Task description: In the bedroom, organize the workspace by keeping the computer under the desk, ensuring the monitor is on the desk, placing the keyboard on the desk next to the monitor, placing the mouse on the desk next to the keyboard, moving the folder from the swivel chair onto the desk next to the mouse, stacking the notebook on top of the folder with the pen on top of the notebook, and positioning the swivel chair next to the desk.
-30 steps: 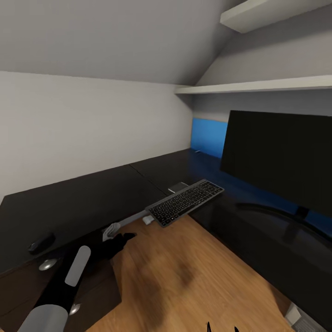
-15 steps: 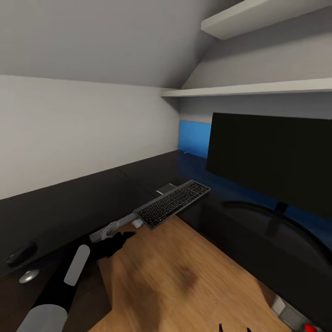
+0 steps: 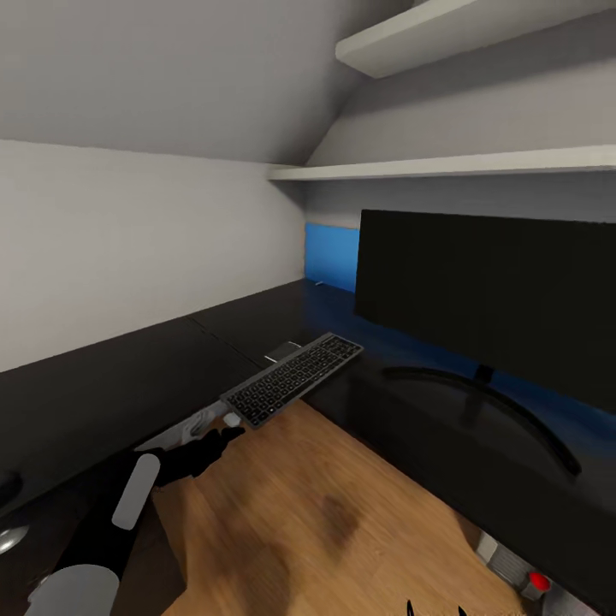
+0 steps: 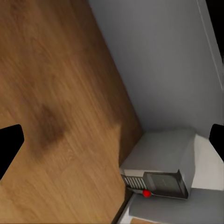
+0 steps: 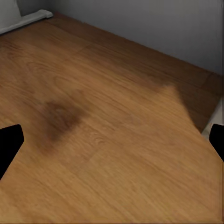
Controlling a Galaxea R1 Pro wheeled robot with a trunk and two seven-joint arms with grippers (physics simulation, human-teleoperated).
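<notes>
Left gripper (image 3: 224,435), dark fingers near the keyboard's near end, holds nothing I can make out in the head view; in its wrist view the fingers stand wide apart over floor (image 4: 56,93) and the grey computer (image 4: 161,168). The keyboard's near end overhangs the black tabletop (image 3: 103,385). A blue panel is behind the monitor (image 3: 488,291). Right gripper (image 5: 112,140) is spread wide, empty.

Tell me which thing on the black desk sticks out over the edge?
The slim dark grey keyboard: one end hangs past the black desk above the wood floor, while the wide black monitor stands fully on the desktop.
</notes>
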